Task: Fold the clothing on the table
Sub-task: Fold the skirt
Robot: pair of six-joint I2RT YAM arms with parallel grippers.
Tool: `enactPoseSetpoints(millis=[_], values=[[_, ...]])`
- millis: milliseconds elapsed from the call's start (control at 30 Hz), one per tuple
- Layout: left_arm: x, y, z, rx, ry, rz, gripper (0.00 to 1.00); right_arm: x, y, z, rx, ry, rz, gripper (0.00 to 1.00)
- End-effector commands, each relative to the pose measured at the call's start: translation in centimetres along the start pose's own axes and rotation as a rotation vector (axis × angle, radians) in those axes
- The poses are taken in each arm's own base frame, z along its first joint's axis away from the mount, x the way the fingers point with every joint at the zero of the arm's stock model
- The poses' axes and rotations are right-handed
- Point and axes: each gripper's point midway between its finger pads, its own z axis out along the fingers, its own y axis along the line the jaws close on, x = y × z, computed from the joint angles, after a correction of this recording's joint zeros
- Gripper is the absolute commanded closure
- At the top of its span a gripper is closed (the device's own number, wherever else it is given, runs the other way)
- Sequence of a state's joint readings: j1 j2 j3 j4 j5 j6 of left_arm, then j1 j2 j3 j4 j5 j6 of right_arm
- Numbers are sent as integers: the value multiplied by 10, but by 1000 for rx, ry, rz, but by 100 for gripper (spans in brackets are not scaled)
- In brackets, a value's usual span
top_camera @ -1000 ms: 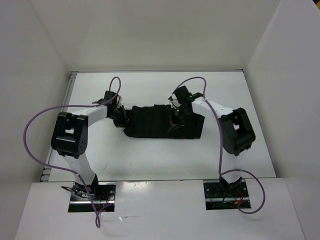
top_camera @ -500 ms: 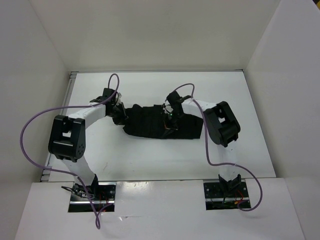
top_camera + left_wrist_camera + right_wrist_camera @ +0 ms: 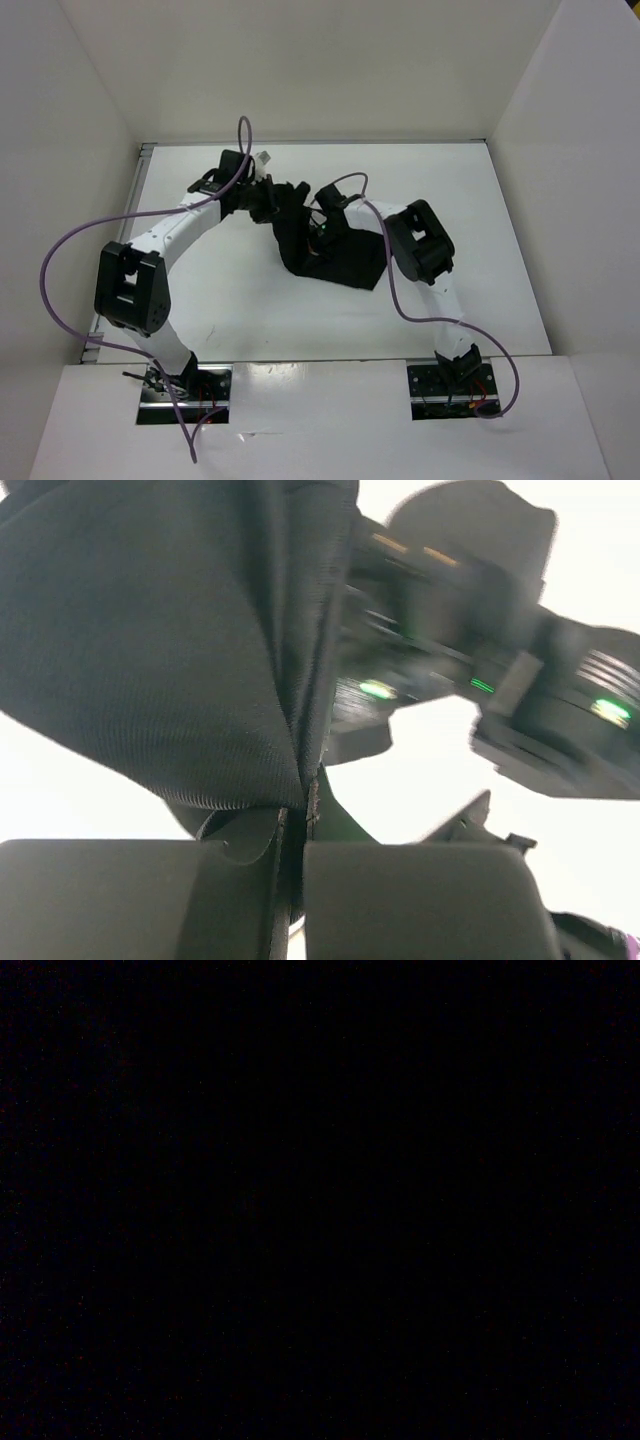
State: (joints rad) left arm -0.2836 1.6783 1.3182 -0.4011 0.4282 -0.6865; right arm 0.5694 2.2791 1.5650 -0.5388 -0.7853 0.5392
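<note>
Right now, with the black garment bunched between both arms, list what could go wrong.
The left gripper pinches only a thin edge of the clothing; it could slip out.
The right wrist view is all black, so the right gripper's hold cannot be checked.
The grippers sit close together and might collide.

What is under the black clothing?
The white table shows around the clothing. The right pincer is in its folds; the clothing hides its tips and the table beneath.
</note>
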Motion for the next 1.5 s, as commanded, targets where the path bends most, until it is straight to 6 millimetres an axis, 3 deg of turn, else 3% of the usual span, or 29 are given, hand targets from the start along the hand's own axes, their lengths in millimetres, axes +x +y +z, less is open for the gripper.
enactPoseSetpoints(millis=[0, 100, 167, 233, 300, 333, 367, 400, 433, 500, 567, 600, 633, 700, 800, 933, 1067, 1100, 1233, 1333, 1367, 1400, 1467], values=[[-4, -47, -11, 130, -11, 8, 100, -36, 32, 18, -118, -75, -65, 100], [3, -56, -9, 153, 6, 15, 100, -55, 65, 7, -200, -135, -132, 100], [5, -58, -8, 149, 7, 10, 100, -63, 78, -16, -182, -206, -166, 100], [6, -54, -6, 135, 6, 5, 100, -65, 93, -52, -163, -278, -184, 100], [5, -56, -9, 140, -1, 9, 100, -59, 86, -75, -125, -322, -166, 100], [6, -52, -7, 127, -1, 5, 100, -59, 97, -107, -138, -387, -185, 100], [7, -49, -7, 114, -1, 10, 100, -54, 96, -120, -132, -409, -177, 96], [7, -49, -7, 114, -1, 10, 100, -47, 88, -127, -114, -419, -154, 87], [10, -46, -5, 108, 6, 5, 100, -38, 88, -150, -104, -456, -152, 87], [10, -46, -5, 108, 6, 5, 100, -37, 72, -173, -31, -533, -114, 83], [15, -48, -3, 119, 19, 11, 100, -21, 48, -190, 63, -565, -32, 82], [15, -48, -3, 119, 19, 11, 100, -27, 18, -206, 186, -645, 36, 82], [18, -51, -2, 122, 25, 17, 100, -15, -9, -207, 278, -633, 108, 82], [19, -53, 1, 125, 32, 22, 100, -8, -42, -220, 392, -668, 184, 82], [21, -57, 3, 129, 39, 29, 100, 7, -87, -221, 482, -647, 289, 84], [24, -64, 10, 130, 48, 43, 100, 19, -112, -222, 590, -646, 339, 84], [20, -71, 17, 127, 39, 49, 100, 26, -143, -208, 666, -572, 389, 84], [26, -70, 23, 121, 59, 50, 100, 23, -145, -206, 665, -573, 388, 84], [20, -71, 42, 102, 63, 44, 100, 15, -151, -188, 629, -536, 383, 85], [25, -82, 59, 109, 81, 58, 100, 11, -157, -172, 598, -505, 389, 86], [26, -77, 67, 98, 92, 52, 100, 9, -158, -168, 587, -502, 387, 86], [31, -89, 72, 114, 103, 72, 100, 8, -162, -163, 584, -488, 393, 88], [38, -90, 86, 105, 122, 80, 100, 3, -156, -155, 544, -485, 373, 88]])
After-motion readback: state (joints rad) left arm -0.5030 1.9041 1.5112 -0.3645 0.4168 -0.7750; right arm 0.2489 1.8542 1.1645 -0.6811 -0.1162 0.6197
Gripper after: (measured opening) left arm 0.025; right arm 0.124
